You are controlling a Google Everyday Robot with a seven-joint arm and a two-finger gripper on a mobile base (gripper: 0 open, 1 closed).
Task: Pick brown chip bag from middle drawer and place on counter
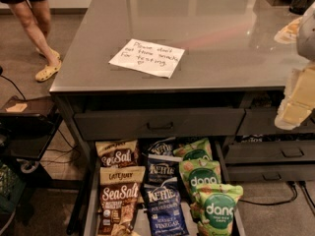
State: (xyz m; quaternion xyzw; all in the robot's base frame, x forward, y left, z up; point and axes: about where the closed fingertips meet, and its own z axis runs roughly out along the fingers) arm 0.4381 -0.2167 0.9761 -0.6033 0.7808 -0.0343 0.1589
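Under grey counter (221, 43), brown chip bag (119, 200) lies lengthwise in middle drawer (90, 215), top rearward; gripper (296, 104) far right, state unclear.

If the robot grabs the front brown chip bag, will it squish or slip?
The front brown chip bag looks puffy and crinkly, so it would probably dent easily and feel light. Its shiny skin might slip between fingers. The gripper hangs at the right edge, far from the bag.

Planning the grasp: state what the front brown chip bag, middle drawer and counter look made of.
Brown chip bag: crinkly, shiny film, likely plastic. Middle drawer: thin dark grey walls, probably metal. Counter: glossy grey, reflecting lights; metal or laminate. Hand: far right, beside the counter.
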